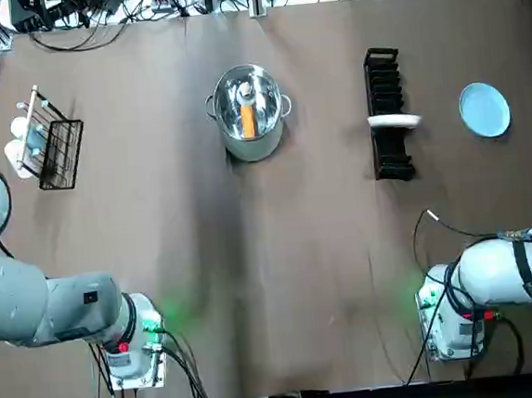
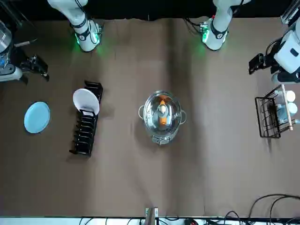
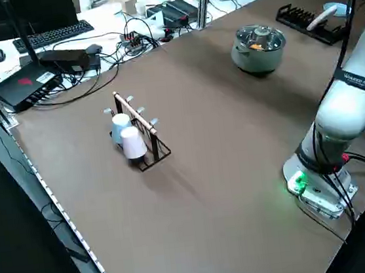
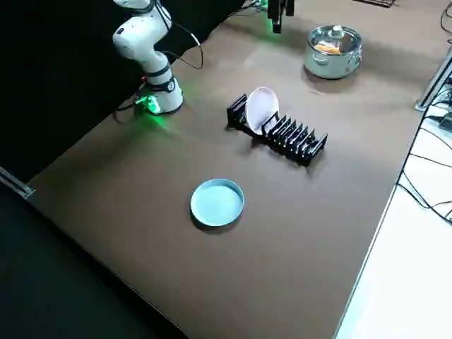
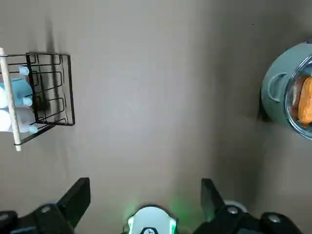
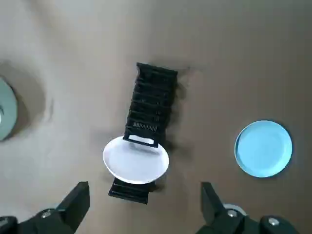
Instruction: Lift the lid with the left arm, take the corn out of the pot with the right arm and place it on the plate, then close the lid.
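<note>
The left jaws and right jaws gape wide, empty, above the desk [image 1: 255,284]. Steel pot [image 1: 243,151] holds orange corn [image 1: 249,120] under glass lid [image 1: 265,104]; flat blue plate [image 1: 484,109] apart.

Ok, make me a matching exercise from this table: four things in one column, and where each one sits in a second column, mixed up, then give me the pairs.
Column one:
1. corn
2. white plate
3. blue plate
4. cups

Column two:
A. lying flat on the table
B. inside the pot
C. in the wire rack
D. standing on edge in the black dish rack

Pairs: 1-B, 2-D, 3-A, 4-C
</note>
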You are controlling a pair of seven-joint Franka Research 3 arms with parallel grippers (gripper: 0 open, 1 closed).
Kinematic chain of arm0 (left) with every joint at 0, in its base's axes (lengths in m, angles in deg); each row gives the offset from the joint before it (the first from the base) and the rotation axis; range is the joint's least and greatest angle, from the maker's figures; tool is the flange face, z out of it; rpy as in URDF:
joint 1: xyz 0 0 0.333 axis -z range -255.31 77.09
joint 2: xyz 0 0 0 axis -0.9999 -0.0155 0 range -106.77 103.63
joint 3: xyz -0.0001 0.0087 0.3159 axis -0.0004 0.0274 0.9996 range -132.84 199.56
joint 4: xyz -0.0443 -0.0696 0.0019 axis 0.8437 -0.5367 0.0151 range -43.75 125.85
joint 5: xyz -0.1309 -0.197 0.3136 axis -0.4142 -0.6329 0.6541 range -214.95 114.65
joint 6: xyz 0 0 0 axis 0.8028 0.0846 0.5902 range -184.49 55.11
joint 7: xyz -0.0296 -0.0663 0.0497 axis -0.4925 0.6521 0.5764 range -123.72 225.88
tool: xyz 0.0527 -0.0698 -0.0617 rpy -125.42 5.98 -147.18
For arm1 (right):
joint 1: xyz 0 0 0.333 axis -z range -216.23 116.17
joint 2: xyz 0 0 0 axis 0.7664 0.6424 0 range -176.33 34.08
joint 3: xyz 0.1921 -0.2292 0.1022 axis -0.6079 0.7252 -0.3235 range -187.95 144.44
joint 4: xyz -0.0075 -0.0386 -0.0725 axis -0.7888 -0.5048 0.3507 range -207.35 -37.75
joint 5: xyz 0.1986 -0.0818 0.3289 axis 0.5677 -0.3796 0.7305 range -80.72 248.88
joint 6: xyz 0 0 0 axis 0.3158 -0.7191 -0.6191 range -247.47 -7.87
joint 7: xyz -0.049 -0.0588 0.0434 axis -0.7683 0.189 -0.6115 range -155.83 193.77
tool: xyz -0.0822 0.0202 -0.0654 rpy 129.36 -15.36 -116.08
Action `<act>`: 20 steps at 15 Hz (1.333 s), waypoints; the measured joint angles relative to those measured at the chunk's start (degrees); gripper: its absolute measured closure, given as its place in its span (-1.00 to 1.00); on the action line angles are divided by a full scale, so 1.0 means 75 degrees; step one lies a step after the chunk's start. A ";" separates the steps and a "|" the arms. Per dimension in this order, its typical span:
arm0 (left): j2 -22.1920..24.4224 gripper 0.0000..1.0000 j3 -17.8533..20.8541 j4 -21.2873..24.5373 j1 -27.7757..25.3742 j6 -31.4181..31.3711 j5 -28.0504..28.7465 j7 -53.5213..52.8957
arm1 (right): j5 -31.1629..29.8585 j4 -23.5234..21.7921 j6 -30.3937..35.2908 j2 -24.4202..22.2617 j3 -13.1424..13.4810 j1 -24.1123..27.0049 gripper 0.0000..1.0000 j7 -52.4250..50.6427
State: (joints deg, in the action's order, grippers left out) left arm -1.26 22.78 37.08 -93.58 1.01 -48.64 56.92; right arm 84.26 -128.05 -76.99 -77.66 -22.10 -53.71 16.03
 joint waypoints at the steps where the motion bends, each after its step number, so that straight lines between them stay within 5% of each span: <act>1: 0.0000 -1.00 0.0000 0.0000 0.0000 0.0000 0.0000 0.0000 | -0.0007 -0.0004 0.0000 0.0000 0.0000 0.0000 -1.00 0.0000; 9: -0.0116 -1.00 -0.0043 0.0009 0.0219 -0.0088 0.0000 0.0004 | -0.0022 -0.0020 0.0018 0.0001 0.0009 0.0050 -1.00 0.0000; 13: -0.0790 -1.00 -0.0138 0.0130 0.1572 -0.0729 -0.0049 0.1067 | -0.0022 -0.0024 0.0057 0.0001 -0.0016 0.0050 -1.00 0.0000; 15: -0.1604 -1.00 -0.0177 0.0181 0.2787 -0.1763 -0.0051 0.2684 | -0.0022 -0.0027 0.0219 0.0008 -0.0037 0.0044 -1.00 -0.0005; 20: -0.2842 -1.00 -0.0179 0.0181 0.3982 -0.3494 -0.0051 0.4253 | -0.0021 -0.0034 0.0451 0.0149 -0.0104 -0.0369 -1.00 -0.0035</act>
State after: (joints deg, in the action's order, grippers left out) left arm -22.58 21.43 38.44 -63.71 -25.20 -49.02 88.82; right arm 84.10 -128.31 -73.60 -76.55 -22.88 -56.48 15.77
